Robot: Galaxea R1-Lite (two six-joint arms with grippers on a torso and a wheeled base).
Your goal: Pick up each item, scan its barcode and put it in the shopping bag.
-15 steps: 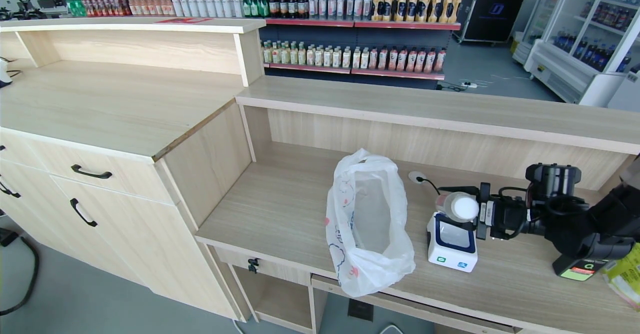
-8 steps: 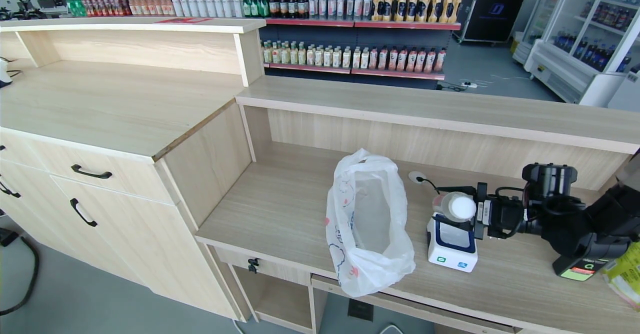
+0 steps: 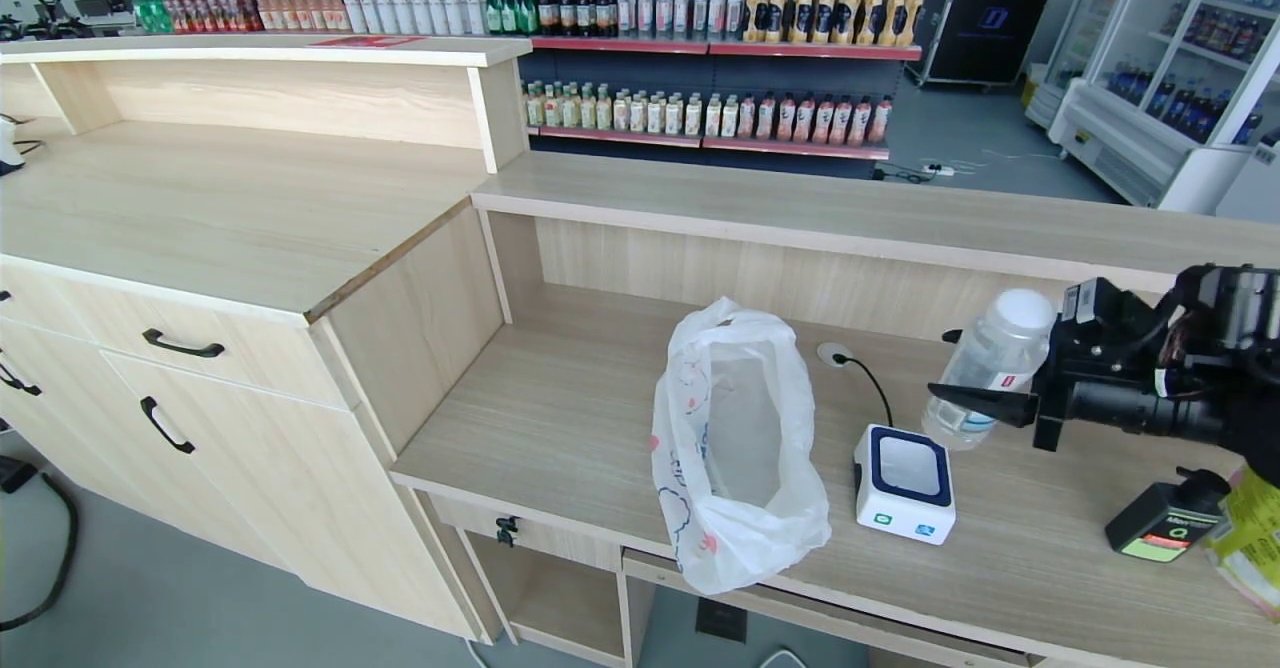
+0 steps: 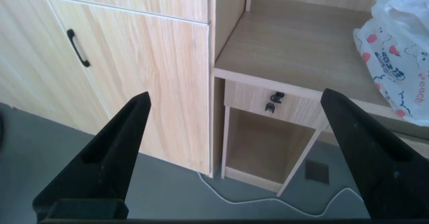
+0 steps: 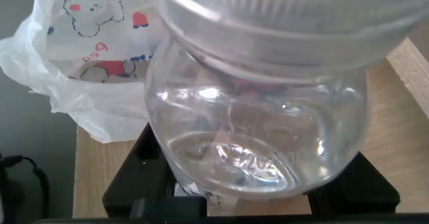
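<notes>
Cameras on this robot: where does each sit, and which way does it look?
Head view: on the head, looking forward and down at the counter; right arm's fingers hold a bottle.
Left wrist view: on the left wrist, facing cupboard doors and floor between its open fingers.
Right wrist view: on the right wrist, close to the bottle in its fingers.
Shared: all three show the shopping bag.

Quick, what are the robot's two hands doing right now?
Left gripper: open, holding nothing.
Right gripper: closed on the clear bottle.
</notes>
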